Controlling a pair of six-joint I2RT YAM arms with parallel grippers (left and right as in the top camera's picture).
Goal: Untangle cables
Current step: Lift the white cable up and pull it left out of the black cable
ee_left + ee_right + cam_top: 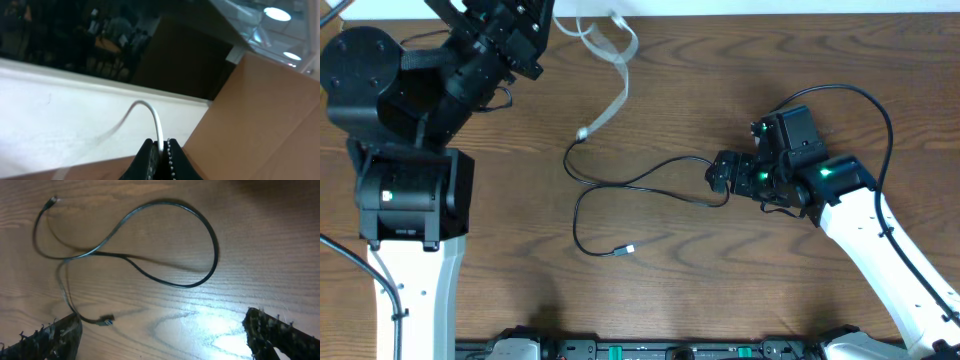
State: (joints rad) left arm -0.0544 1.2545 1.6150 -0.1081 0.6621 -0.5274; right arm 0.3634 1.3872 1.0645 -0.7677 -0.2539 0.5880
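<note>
Pinching white cable (pixel 155 117), left gripper (pixel 161 150) closed, grip hidden overhead; right gripper (pixel 162 330) open near black cable (pixel 165 202).

No readable text, labels, brands or numbers are showing in any view. Nothing legible is appearing on the black cable (pixel 216 250), the white cable (pixel 158 122) or the table (pixel 770 300).

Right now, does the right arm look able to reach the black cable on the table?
Probably yes: the right gripper is open and close beside the black cable, which lies flat on the table with nothing between them.
</note>
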